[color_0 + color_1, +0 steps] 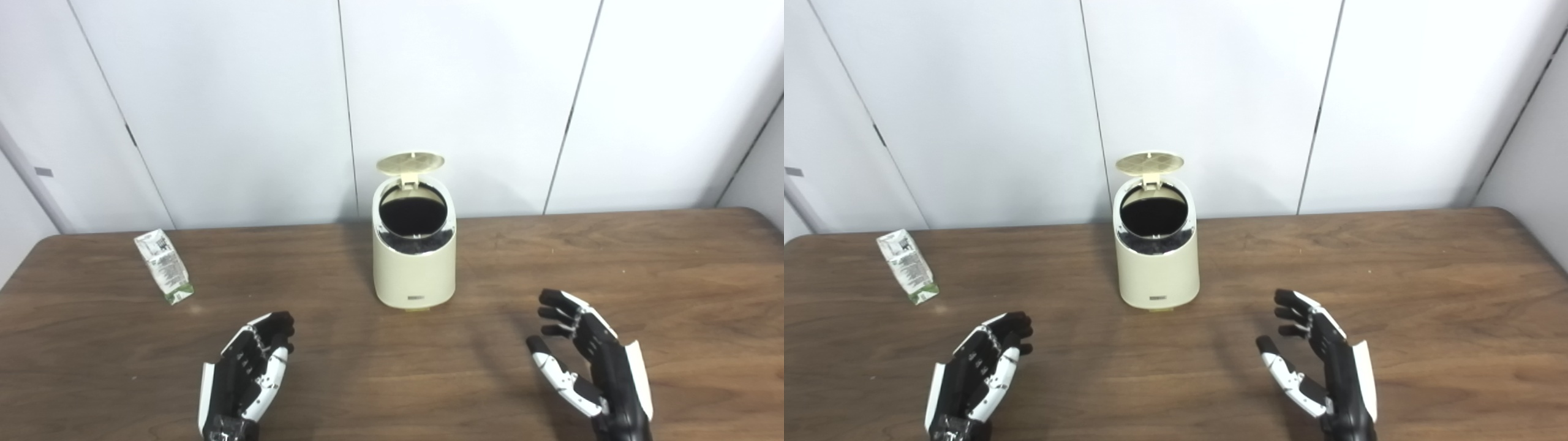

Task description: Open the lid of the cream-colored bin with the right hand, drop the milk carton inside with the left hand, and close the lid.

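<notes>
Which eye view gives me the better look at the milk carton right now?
The left eye view: the milk carton lies well inside the frame there, on the table, left of the open bin. The right eye view shows the same carton whole, but nearer the picture's left edge. Neither hand touches it.

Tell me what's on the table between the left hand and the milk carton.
Nothing: only bare wooden table separates the left hand from the milk carton. Both eye views show that stretch clear.
</notes>
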